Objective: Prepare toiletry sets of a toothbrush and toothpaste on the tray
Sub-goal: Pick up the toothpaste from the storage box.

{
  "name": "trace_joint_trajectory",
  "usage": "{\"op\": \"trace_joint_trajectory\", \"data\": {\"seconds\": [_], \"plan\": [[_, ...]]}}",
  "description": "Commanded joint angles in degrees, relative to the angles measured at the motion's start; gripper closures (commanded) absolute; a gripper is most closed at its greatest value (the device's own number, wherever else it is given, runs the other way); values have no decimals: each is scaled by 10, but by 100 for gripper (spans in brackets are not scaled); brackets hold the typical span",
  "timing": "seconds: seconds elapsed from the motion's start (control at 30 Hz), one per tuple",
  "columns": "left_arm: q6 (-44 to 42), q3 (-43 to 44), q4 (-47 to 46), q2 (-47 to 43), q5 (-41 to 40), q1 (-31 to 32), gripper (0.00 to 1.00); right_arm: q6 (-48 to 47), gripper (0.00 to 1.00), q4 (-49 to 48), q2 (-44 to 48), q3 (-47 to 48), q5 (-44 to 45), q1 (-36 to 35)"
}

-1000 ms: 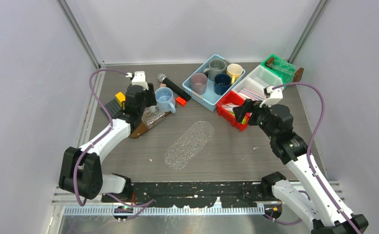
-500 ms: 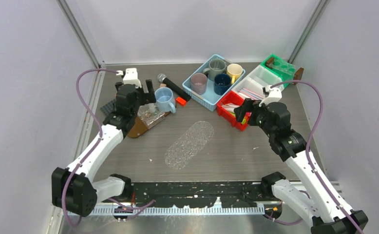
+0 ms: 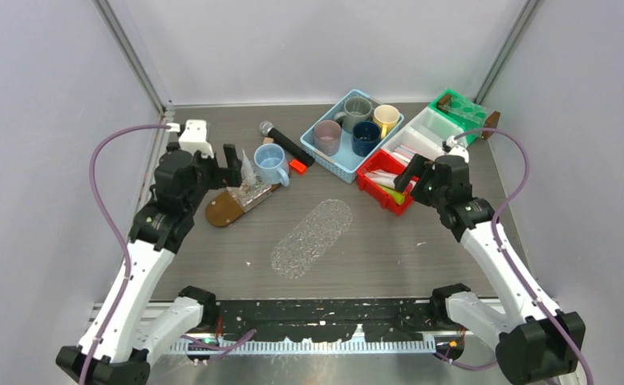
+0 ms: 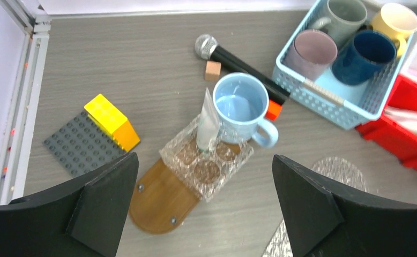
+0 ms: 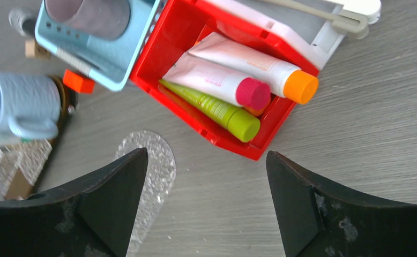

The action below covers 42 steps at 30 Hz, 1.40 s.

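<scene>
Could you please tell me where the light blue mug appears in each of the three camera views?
Top external: the light blue mug stands left of centre, towards the far side of the table.
Left wrist: it is just above the picture's middle, seen from above.
Right wrist: it is at the left edge, partly cut off.
Shared landmark: the orange block, right beside the mug in all three views.

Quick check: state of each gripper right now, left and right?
Left gripper: open, holding nothing.
Right gripper: open, holding nothing.
</scene>
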<state>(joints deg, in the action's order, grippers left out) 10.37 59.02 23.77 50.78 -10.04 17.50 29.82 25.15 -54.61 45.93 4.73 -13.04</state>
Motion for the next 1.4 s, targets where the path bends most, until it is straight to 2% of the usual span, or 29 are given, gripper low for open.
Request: {"op": "trace_joint_trajectory", "data": {"seconds": [0.0, 0.3, 0.5, 0.9, 1.1, 1.27, 1.37], "plan": [[-42, -2, 70, -54, 26, 0, 1, 88, 13, -60, -20, -2, -37, 47], [-47, -98, 2, -148, -7, 8, 1, 165, 20, -128, -100, -19, -12, 70], [-57, -111, 2, -178, -36, 22, 2, 206, 23, -160, -143, -36, 17, 71], [-61, -116, -1, -188, -41, 27, 2, 239, 34, -249, -199, -61, 29, 72], [-61, -117, -1, -186, -41, 27, 2, 249, 45, -281, -217, -65, 27, 74], [-62, -117, -1, -184, -40, 27, 2, 257, 49, -299, -226, -73, 22, 75], [-62, -117, -1, -184, -40, 27, 2, 258, 56, -304, -226, -78, 17, 77]]}}
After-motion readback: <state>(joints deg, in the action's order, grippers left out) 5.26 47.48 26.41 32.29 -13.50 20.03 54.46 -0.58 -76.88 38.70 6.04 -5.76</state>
